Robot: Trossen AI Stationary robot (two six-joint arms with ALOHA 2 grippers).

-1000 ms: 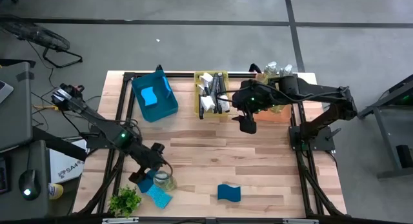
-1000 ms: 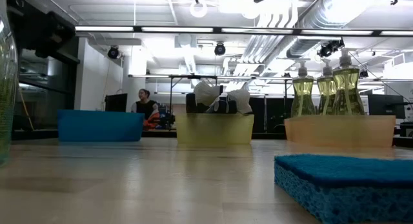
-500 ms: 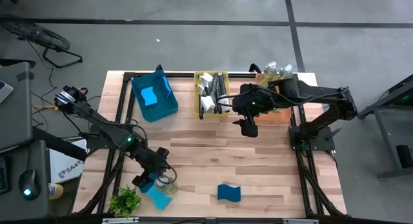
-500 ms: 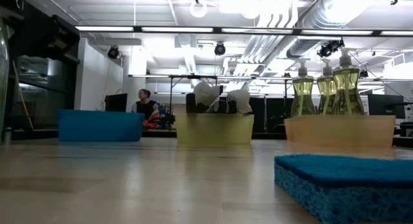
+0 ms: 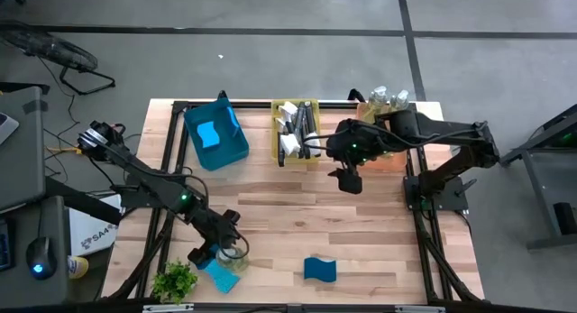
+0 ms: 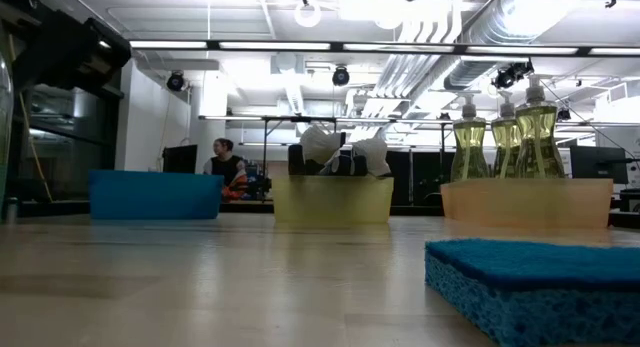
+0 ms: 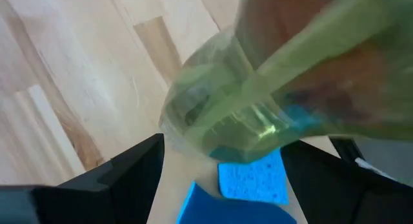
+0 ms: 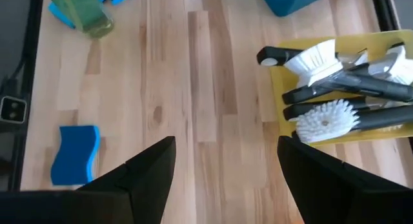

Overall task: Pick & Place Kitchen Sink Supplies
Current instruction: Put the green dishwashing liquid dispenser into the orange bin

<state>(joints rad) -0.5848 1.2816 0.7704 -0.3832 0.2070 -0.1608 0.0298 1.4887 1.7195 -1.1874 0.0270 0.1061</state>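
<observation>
My left gripper (image 5: 219, 249) is open low over the table's near left part, its fingers standing on either side of a clear bottle of yellow-green liquid (image 5: 233, 253), (image 7: 222, 114) that stands on its base. Blue sponges lie beside it (image 5: 222, 275), (image 7: 255, 179), and another lies farther right (image 5: 320, 269), (image 8: 74, 153), (image 6: 535, 287). My right gripper (image 5: 349, 180), (image 8: 226, 145) is open and empty above mid-table, in front of the bins. Dish brushes (image 8: 335, 88) lie in the yellow bin (image 5: 311, 105). My left gripper has one finger (image 7: 129, 179) on each side of the bottle's lower body (image 7: 193, 130), coming slanting down from the table's left. I cannot tell whether either finger touches it.
Along the far edge stand a blue bin (image 5: 236, 152) holding a sponge, the yellow brush bin (image 6: 332, 199), and an orange bin (image 6: 525, 199) with three pump bottles (image 6: 505, 137). A small green plant (image 5: 174, 281) sits at the near left corner. A person shows far beyond the table.
My left gripper has moved toward the table's near edge and down around the bottle, staying open. In the low view less of the bottle shows at the left edge than a second ago.
</observation>
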